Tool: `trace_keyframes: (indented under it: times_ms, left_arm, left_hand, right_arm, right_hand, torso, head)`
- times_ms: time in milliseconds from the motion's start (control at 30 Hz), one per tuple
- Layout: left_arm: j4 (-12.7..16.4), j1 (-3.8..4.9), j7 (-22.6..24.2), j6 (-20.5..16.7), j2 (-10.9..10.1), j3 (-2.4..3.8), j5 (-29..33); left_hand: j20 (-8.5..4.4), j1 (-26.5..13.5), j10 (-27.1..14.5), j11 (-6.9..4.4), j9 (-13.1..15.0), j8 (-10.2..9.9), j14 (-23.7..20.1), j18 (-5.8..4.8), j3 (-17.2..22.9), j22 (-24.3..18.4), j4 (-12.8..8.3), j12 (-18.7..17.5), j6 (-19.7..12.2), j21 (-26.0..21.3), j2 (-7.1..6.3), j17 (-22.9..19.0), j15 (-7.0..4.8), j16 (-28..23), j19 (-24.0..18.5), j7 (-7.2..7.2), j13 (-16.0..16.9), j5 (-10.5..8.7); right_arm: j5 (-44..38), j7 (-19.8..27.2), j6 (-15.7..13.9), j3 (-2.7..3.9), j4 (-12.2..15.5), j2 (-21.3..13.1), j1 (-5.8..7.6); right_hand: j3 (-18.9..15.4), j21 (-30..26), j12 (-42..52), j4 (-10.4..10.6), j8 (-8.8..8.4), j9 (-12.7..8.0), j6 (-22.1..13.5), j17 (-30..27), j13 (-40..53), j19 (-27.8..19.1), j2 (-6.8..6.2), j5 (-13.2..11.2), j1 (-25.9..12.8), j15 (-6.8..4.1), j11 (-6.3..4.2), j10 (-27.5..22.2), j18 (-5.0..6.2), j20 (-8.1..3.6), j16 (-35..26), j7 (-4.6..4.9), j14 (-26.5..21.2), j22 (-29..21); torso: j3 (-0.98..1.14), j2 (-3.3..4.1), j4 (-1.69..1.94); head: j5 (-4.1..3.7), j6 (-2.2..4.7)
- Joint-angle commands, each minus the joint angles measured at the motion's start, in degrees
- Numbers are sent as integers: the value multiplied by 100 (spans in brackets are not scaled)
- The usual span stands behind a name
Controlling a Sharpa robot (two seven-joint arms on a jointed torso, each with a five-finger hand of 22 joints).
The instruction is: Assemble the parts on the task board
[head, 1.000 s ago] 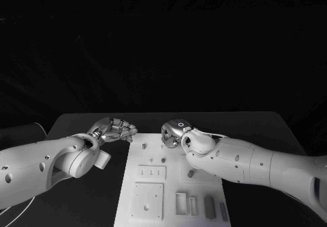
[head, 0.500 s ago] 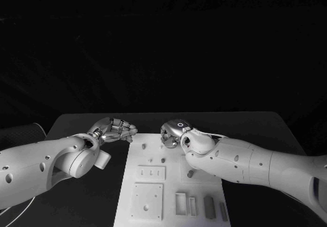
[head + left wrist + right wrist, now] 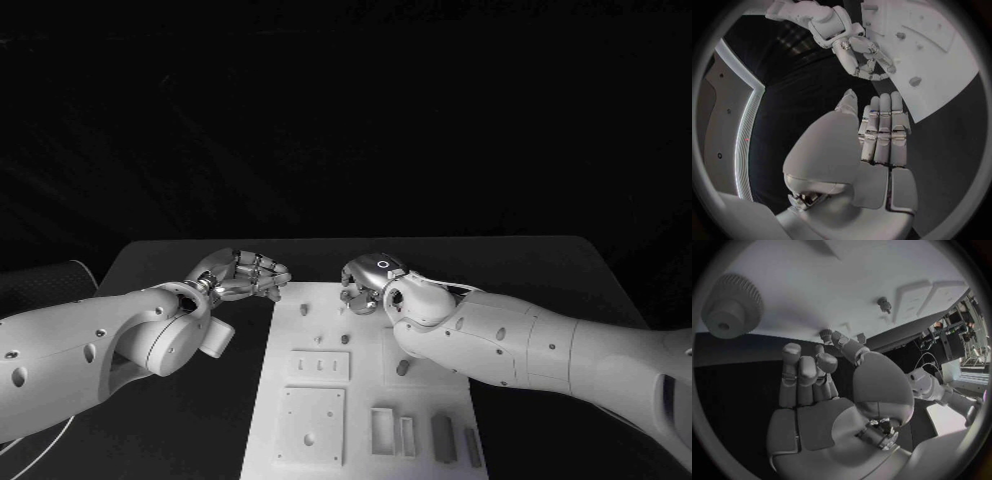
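The white task board [image 3: 289, 450] lies in the middle of the black table. My left hand [image 3: 245, 275] hovers beside the board's far left corner, fingers curled in together [image 3: 882, 135] with nothing in them. My right hand [image 3: 372, 282] is low over the board's far end, its fingers curled [image 3: 807, 372] and its thumb near a small peg [image 3: 825, 333]; I see nothing held. A grey gear [image 3: 729, 305] sits on the board [image 3: 848, 280] just past the right hand. Small pegs [image 3: 306, 310] stand in the board, and grey bars [image 3: 443, 440] lie at its near right.
Recessed plates [image 3: 320, 365] and a larger square plate [image 3: 313, 425] sit in the board's near half, with an open rectangular frame [image 3: 384, 430] beside them. Bare black table [image 3: 188, 400] flanks the board. My right forearm [image 3: 548, 350] crosses the board's right side.
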Motion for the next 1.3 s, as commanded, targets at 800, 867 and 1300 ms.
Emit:
trace_keyframes:
  times_ms: [800, 867, 1300]
  left_arm:
    - [5, 10, 22, 78, -24, 4, -19]
    - [20, 10, 20, 69, -40, 4, -19]
    - [69, 9, -59, -35, -72, 4, -19]
  left_hand:
    - [-35, 22, 35, -1, 6, -43, 11, 35, -5, 11, -4, -38, 42, -37, -12, 24, 16, -51, -3, -3, 13, 35]
    - [-35, 22, 36, -1, 7, -43, 11, 35, -5, 11, -4, -39, 42, -37, -12, 25, 16, -53, -3, -3, 13, 35]
    - [-36, 18, 42, -3, 9, -44, 16, 36, -7, 14, -4, -40, 48, -39, -19, 34, 15, -58, 1, -4, 18, 32]
  right_arm:
    - [444, -7, -75, 370, 644, -720, 83]
    - [534, -22, -45, 446, 852, -920, 149]
    - [1219, 179, 807, 663, 1302, -1673, 319]
  right_hand:
    - [-2, -38, -24, 136, -37, -18, -58, -19, -10, -35, -89, -15, 22, 63, 50, -6, 180, -9, -15, 20, -2, 60]
    - [-10, -37, -22, 177, -41, -21, -65, -22, -12, -33, -115, -26, 5, 64, 54, -7, 180, -7, -14, 25, -1, 61]
    - [-106, -50, 0, 466, -192, -93, -354, -36, -20, -54, -421, -83, -123, 146, 145, -20, 180, 5, -2, 120, -25, 67]
  torso:
    - [2, -7, -8]
    - [9, -7, -21]
    - [31, -2, -35]
  head:
    - [-21, 31]
    - [-21, 43]
    - [-84, 86]
